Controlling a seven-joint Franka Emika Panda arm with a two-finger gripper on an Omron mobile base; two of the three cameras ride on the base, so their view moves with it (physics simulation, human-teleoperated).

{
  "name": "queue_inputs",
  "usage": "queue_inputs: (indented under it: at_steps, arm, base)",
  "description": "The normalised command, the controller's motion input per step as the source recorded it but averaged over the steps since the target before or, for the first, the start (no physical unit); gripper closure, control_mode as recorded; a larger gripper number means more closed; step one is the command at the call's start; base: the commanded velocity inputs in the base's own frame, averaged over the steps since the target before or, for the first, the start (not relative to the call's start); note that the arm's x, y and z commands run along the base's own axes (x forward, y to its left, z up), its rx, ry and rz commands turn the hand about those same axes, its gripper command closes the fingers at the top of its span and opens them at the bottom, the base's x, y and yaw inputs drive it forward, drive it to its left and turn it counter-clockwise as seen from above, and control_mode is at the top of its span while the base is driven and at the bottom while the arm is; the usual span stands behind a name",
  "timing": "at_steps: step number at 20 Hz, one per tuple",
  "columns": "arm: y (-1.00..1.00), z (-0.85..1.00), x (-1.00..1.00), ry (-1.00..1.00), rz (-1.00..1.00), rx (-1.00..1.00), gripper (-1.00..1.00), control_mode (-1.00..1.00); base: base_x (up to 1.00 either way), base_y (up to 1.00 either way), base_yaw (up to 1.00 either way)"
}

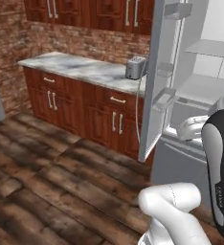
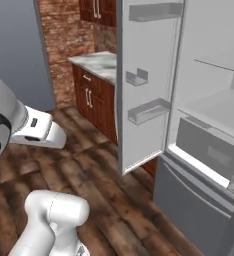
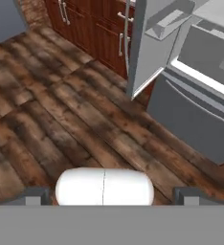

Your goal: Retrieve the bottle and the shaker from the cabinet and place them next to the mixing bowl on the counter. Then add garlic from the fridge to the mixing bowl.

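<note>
Fridge (image 2: 199,75) stands with its two upper doors (image 2: 144,85) swung wide; three door bins counted on the left one's inner face in the right base view, all bare. Two interior shelves visible, plus one drawer (image 2: 209,147) below them. Garlic cannot be made out on any shelf from these angles. One toaster (image 1: 135,67) sits on the marble surface (image 1: 75,67) left of the fridge, above wooden cabinets. Claw (image 3: 111,194) spread wide, nothing between its two fingertips (image 3: 35,196), looking down at the wooden floor (image 3: 51,124) before the fridge
</note>
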Motion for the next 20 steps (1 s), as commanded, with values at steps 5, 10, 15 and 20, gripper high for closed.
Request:
queue_inputs:
  at_steps: [5,10,15,20]
  arm:
    - [0.00,0.00,0.00,0.00,0.00,0.00,-1.00,1.00]
    - [0.00,0.00,0.00,0.00,0.00,0.00,-1.00,1.00]
    - [0.00,0.00,0.00,0.00,0.00,0.00,-1.00,1.00]
    - [0.00,0.00,0.00,0.00,0.00,0.00,-1.00,1.00]
  base:
    - [0.58,0.00,-0.64]
    - [0.50,0.07,-0.67]
    - [0.43,0.00,-0.56]
    - [0.50,0.00,-0.40]
